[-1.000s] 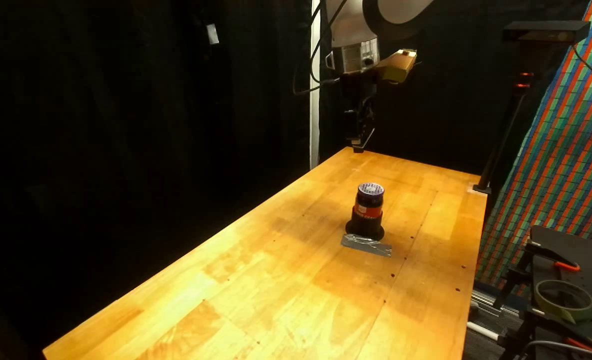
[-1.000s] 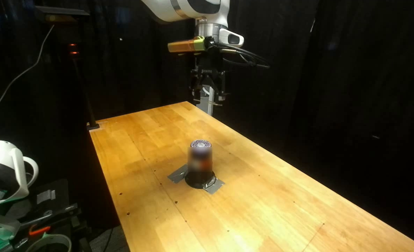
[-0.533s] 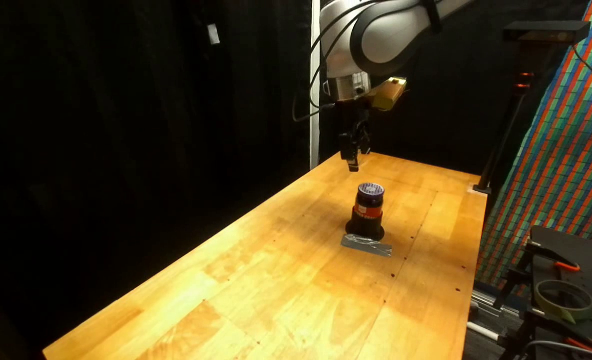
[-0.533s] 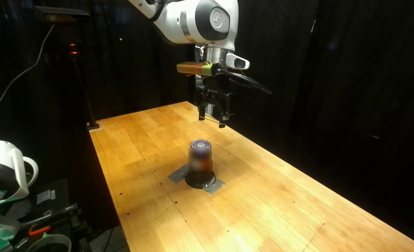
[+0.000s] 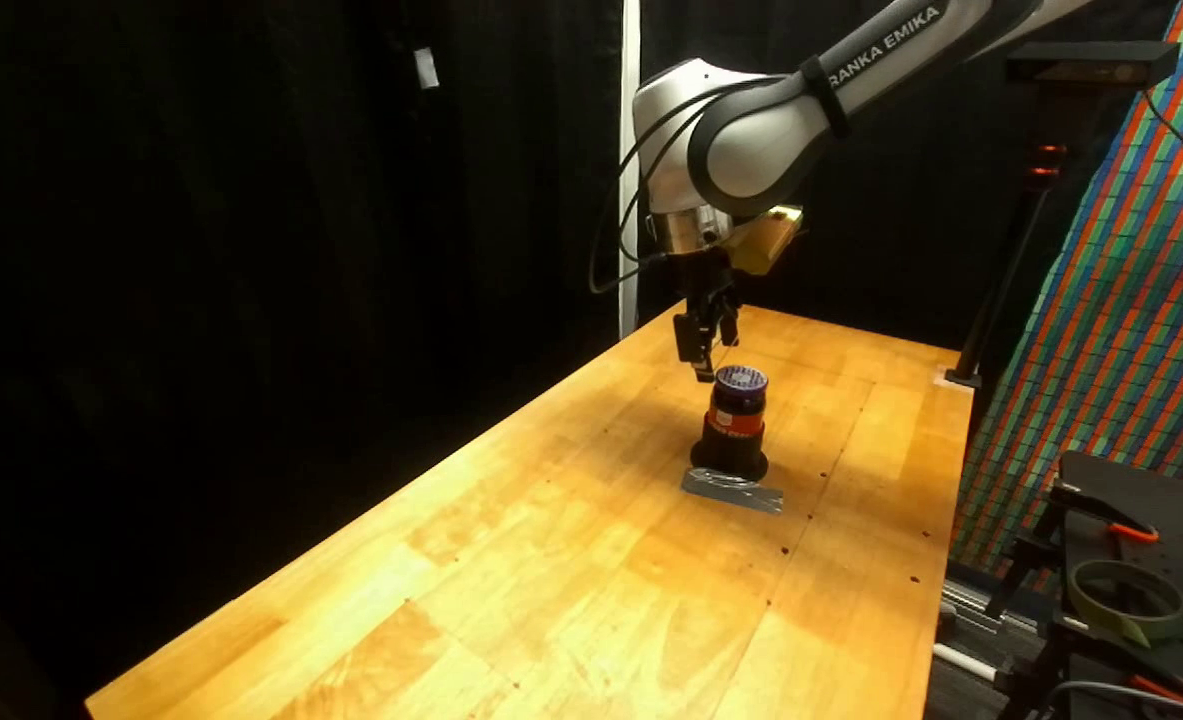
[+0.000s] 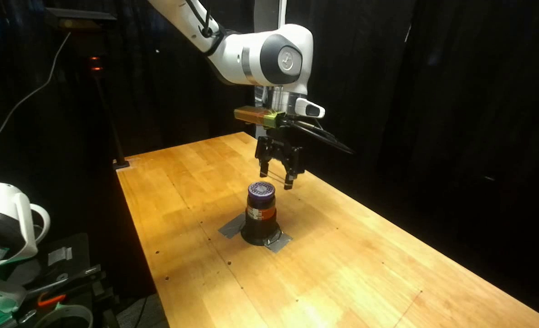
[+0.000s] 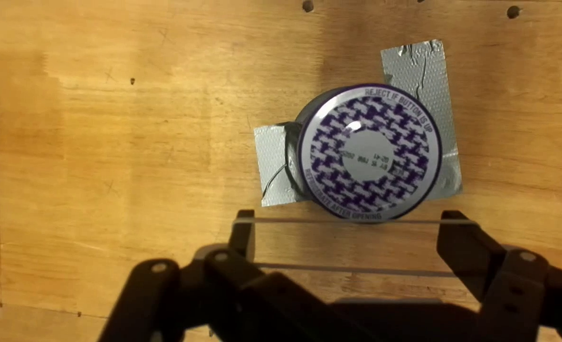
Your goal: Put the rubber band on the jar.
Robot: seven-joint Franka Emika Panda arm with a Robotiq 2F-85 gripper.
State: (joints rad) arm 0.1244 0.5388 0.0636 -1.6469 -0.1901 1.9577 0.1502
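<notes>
Where the arm bends, its spread pincer hangs near the jar

In an exterior view: wooden table, grey tape strip on it, about mid-table. Black stand at the table's far right corner, two red lights showing. Right, multicoloured patterned sheet; near right, tape roll on dark bench. Black curtain, left.
</notes>
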